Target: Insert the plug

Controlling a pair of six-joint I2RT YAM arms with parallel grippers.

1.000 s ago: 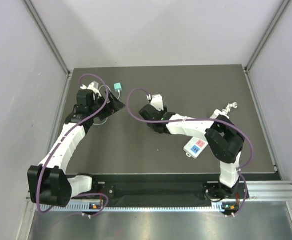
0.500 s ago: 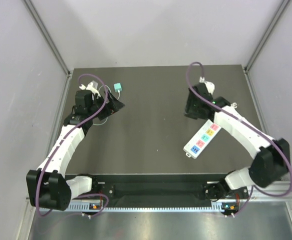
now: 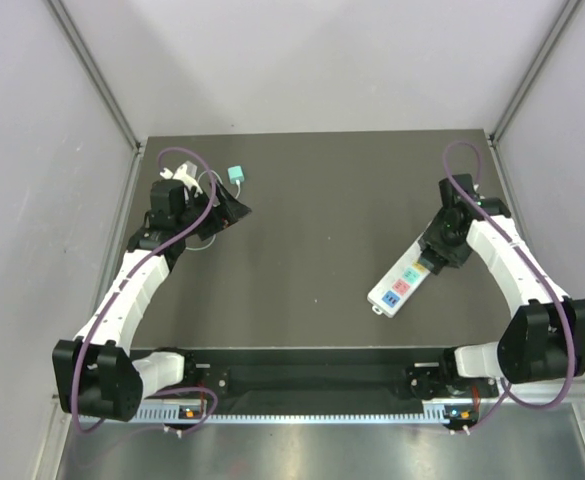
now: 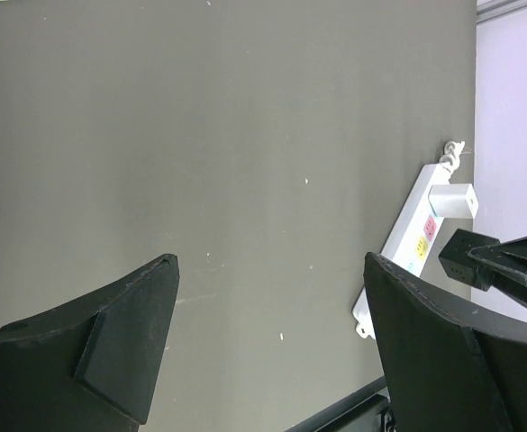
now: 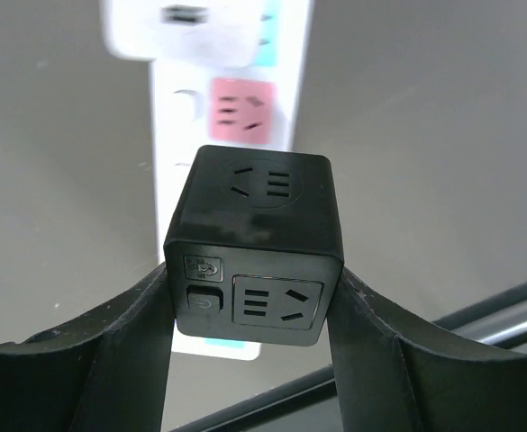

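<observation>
The plug is a black cube with sockets on its faces, and my right gripper is shut on its two sides. It hangs just above the white power strip, below the strip's pink socket. A white adapter sits on the strip's far end. In the top view my right gripper is over the strip's upper end, on the right of the mat. My left gripper stands open at the back left, nothing between its fingers.
A small teal plug with a thin white cable lies at the back left, just beyond my left gripper. Grey walls close in the dark mat on three sides. A black rail runs along the near edge.
My right arm has swung from the middle of the mat to the right and now holds the black plug over the power strip. The left arm has not moved.
</observation>
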